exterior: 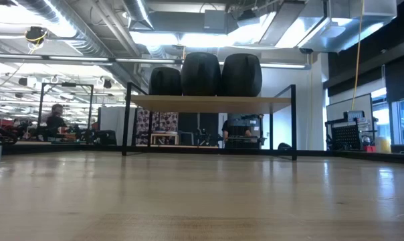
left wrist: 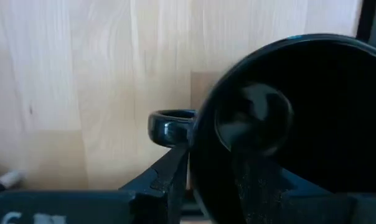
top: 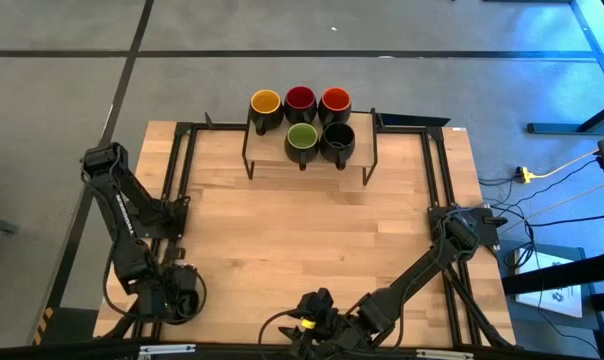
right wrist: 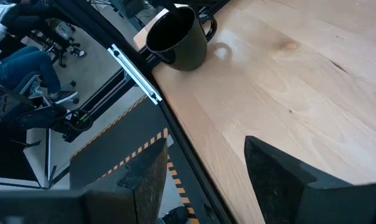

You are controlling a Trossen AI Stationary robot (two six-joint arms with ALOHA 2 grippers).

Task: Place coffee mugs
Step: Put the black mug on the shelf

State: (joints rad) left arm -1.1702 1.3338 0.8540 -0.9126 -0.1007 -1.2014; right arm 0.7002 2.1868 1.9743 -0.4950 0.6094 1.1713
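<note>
Just below the open, empty left gripper, the black mug stood near the table edge. A clumsy close might have knocked it off. The right gripper waited open and empty.

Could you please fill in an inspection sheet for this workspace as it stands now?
Surface: wooden table, bare in the middle.
Job's things: the yellow mug, red mug, orange-red mug, green mug and one black-inside mug stand on the shelf at the far edge. A sixth mug stands upright near the table's edge.
Clutter: nothing seen.
Grippers: the left gripper is at the near left, jaws open, right over the sixth mug. The right gripper is at the near edge, jaws open and empty.
Cables: a yellow cable runs off the table to the right.
Surroundings: open workshop with seated people.
</note>
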